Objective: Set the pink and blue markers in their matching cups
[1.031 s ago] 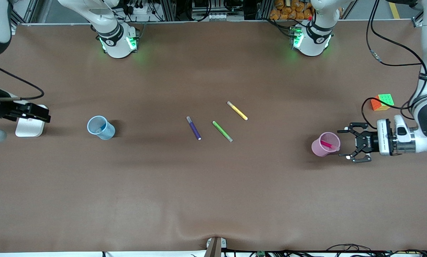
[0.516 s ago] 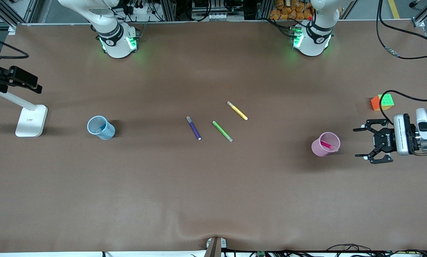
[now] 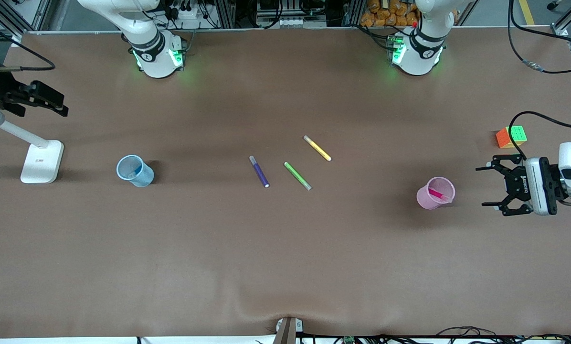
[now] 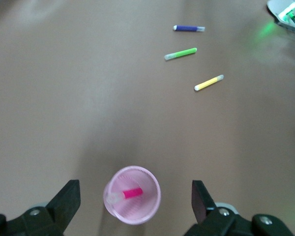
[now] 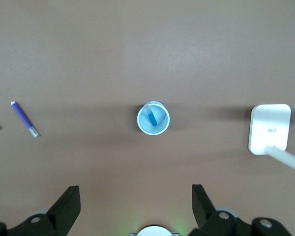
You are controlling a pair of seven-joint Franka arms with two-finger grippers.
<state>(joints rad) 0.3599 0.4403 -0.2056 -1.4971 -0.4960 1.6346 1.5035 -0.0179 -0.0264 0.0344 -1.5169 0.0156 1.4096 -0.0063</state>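
Observation:
The pale pink cup point(image 3: 436, 193) stands upright toward the left arm's end of the table, with the pink marker point(image 3: 437, 194) leaning inside it. The left wrist view shows the same cup point(image 4: 137, 212) and marker point(image 4: 132, 192). My left gripper point(image 3: 482, 187) is open beside the cup, a clear gap away from it, with nothing between its fingers point(image 4: 69, 194). The pale blue cup point(image 3: 135, 170) stands toward the right arm's end and holds the blue marker point(image 5: 152, 116). My right gripper point(image 5: 135, 196) hangs open and empty, high over that end of the table.
A dark purple pen point(image 3: 259, 171), a green pen point(image 3: 298, 176) and a yellow pen point(image 3: 317, 148) lie on the brown mat mid-table. A colour cube point(image 3: 511, 136) sits near the left gripper. A white stand point(image 3: 41, 161) rises beside the blue cup.
My left gripper has drawn back from the pink cup toward the left arm's end. The right gripper has lifted away from the white stand's base. Cups, markers and pens stay put.

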